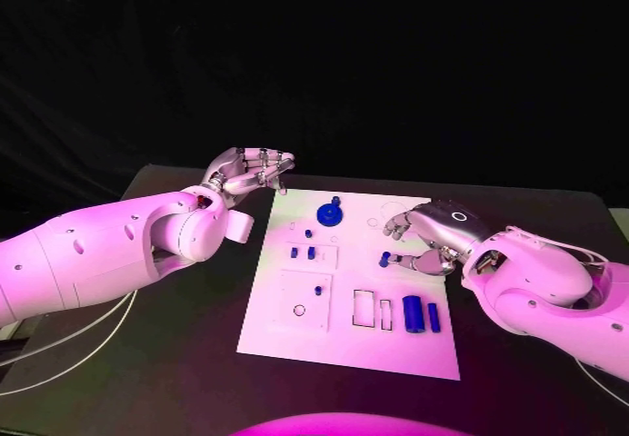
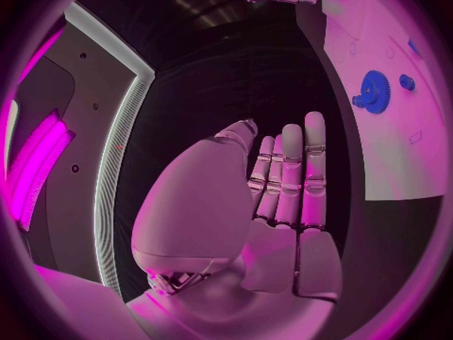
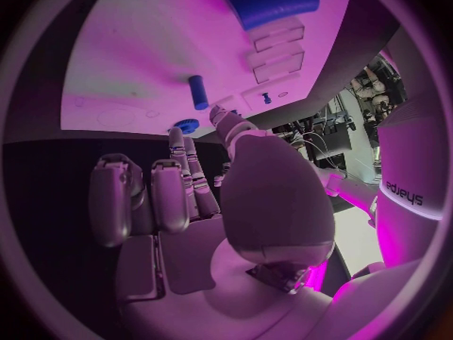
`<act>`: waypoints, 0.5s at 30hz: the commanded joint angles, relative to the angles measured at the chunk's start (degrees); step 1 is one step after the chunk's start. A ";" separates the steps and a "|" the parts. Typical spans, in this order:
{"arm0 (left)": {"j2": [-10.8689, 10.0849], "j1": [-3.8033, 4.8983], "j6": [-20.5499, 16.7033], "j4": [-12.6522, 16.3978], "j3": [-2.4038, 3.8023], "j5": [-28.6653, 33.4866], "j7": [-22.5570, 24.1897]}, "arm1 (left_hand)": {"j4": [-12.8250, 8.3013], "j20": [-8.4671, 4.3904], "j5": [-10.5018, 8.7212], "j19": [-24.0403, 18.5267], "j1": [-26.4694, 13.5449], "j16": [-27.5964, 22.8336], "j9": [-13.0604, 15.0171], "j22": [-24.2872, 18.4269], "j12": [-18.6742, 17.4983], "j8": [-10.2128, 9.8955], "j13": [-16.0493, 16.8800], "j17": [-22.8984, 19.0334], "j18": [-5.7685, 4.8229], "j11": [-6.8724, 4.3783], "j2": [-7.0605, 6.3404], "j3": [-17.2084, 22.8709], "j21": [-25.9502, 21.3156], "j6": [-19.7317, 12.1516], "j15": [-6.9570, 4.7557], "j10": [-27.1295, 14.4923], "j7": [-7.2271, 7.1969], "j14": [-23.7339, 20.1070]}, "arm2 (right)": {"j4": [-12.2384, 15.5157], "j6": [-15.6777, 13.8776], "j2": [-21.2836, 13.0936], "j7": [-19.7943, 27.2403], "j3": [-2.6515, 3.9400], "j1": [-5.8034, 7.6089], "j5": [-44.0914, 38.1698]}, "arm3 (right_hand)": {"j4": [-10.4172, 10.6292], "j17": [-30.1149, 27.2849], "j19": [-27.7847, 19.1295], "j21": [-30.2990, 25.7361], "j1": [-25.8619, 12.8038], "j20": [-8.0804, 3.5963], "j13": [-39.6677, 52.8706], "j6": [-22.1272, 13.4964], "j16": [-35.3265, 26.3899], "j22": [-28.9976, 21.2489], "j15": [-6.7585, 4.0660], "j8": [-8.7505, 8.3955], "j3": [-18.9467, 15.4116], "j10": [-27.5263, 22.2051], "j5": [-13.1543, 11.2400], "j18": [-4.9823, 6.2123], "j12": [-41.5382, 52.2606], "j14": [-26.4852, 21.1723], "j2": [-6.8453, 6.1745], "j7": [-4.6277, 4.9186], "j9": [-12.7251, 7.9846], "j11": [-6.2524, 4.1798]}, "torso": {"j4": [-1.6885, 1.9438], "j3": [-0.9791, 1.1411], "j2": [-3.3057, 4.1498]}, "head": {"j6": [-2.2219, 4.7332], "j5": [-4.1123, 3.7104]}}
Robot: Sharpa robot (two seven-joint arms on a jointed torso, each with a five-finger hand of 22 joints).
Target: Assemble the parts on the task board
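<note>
The white task board (image 1: pixel 282 318) lies in the middle of the black table. On it are a blue gear (image 1: pixel 329 214), four small blue pegs (image 1: pixel 303 252), a short blue peg (image 1: pixel 384 259), and two blue cylinders (image 1: pixel 421 314) near the front right. My left hand (image 1: pixel 249 169) is raised beside the board's far left corner, fingers apart, holding nothing. My right hand (image 1: pixel 426 238) hovers over the board's right edge with loosely bent fingers just beyond the short peg, holding nothing. In the left wrist view the gear (image 2: pixel 374 92) lies past my straight fingers (image 2: pixel 288 174). The right wrist view shows the short peg (image 3: pixel 197 92) ahead of my fingertips.
Outlined slots and holes mark the board's front half (image 1: pixel 368 309). Black table (image 1: pixel 157 363) surrounds the board on all sides. White cables (image 1: pixel 79 350) trail over the table's left edge below my left arm.
</note>
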 commanded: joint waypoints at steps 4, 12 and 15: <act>0.07 0.03 1.13 0.16 0.04 0.24 0.36 | 0.00 0.03 0.21 -0.24 -0.18 -0.23 -0.05 -0.06 0.25 0.25 -0.08 -0.06 0.77 -0.12 -0.54 0.47 -0.22 -0.25 -0.10 -0.41 0.27 -0.35 | -1.32 6.71 0.42 1.35 -0.12 0.10 1.30 | 0.96 -0.28 0.46 -0.53 2.29 0.27 -0.26 0.14 -0.41 9.94 0.01 -0.40 -3.33 -0.85 0.33 0.84 0.71 1.10 0.66 -0.50 -0.10 0.15 | 0.04 0.02 0.02 | 0.17 -0.06; 0.06 0.03 1.08 0.10 0.03 0.24 0.29 | 0.00 0.03 0.21 -0.24 -0.18 -0.23 -0.05 -0.06 0.25 0.25 -0.08 -0.06 0.77 -0.12 -0.54 0.47 -0.22 -0.25 -0.10 -0.41 0.27 -0.35 | -2.59 7.71 2.00 1.70 -0.48 -0.17 1.45 | 1.69 0.56 0.75 -0.10 3.46 0.17 -0.30 0.49 0.16 10.12 -0.15 -0.39 -3.73 -0.32 -0.30 0.75 1.61 1.45 1.85 -0.72 -0.13 -0.05 | 0.20 -0.04 0.06 | 0.18 -0.16; 0.04 0.03 1.06 0.09 0.03 0.24 0.27 | -0.03 0.05 0.20 -0.26 -0.21 -0.23 -0.04 -0.07 0.31 0.31 -0.08 -0.10 0.77 -0.11 -0.56 0.60 -0.25 -0.26 -0.09 -0.48 0.26 -0.38 | -2.98 7.60 2.51 1.77 -0.55 -0.36 1.62 | 2.00 0.77 1.07 0.56 3.88 0.06 -0.31 0.81 0.33 10.37 -0.28 -0.32 -3.48 0.20 -0.55 0.62 2.10 1.58 2.33 -0.60 -0.13 -0.20 | 0.09 -0.01 0.07 | 0.12 -0.03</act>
